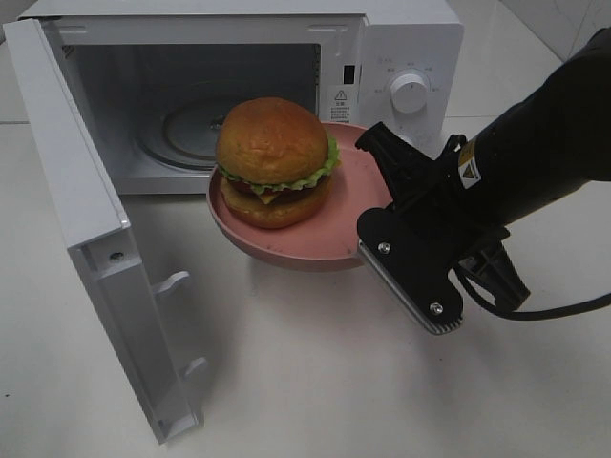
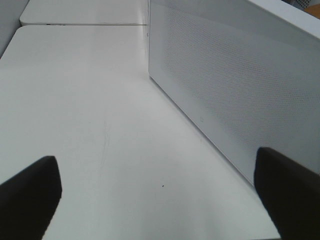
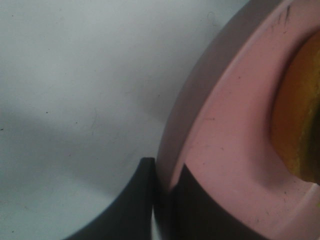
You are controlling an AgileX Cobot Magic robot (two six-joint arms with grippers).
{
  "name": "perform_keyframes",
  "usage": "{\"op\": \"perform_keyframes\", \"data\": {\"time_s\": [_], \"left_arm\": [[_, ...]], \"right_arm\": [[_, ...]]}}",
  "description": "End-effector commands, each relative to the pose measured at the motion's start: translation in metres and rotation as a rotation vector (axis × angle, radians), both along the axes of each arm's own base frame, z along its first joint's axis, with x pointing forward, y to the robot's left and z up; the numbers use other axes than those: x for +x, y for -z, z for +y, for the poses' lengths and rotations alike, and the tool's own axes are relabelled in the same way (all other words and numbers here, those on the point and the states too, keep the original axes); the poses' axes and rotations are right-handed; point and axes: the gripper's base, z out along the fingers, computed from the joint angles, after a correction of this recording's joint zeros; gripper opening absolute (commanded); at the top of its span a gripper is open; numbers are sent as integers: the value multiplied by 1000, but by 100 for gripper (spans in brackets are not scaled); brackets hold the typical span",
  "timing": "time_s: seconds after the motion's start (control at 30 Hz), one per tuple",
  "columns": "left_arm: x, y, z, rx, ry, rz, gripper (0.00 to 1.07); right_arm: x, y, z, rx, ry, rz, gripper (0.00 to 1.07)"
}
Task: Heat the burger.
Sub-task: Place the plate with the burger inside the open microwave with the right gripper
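The place looked like a robot test lab arranged as a small kitchen corner. A white box-shaped microwave oven [image 1: 401, 57] with its door open stood on a plain smooth white tabletop [image 1: 334, 382]. A second white table [image 2: 80, 12] adjoined it, and a black robot arm [image 1: 544, 143] reached over the surface.

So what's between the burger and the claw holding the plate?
Only bare pink plate lies between the burger and the right gripper pinching its rim; the exterior high view shows it.
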Motion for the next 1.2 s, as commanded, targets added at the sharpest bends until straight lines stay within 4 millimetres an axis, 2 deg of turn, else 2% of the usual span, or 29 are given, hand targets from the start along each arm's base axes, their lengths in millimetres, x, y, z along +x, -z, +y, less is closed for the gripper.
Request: {"op": "perform_keyframes", "data": {"time_s": [0.03,0.4,0.77,0.9,1.2], "left_arm": [[-1,0,0,-4,-1,-11,100],[-1,0,0,-4,-1,-11,100],[-1,0,0,-4,-1,-11,100],[-1,0,0,-4,-1,-11,100],[-1,0,0,-4,-1,-11,100]], "right_arm": [[12,-6,10,65,12,-54,0],[38,-4,30,102,66,-43,0],[52,-5,42,114,62,-57,0],[55,-2,56,130,48,-51,0],[70,2,68,145,54,-54,0]]}}
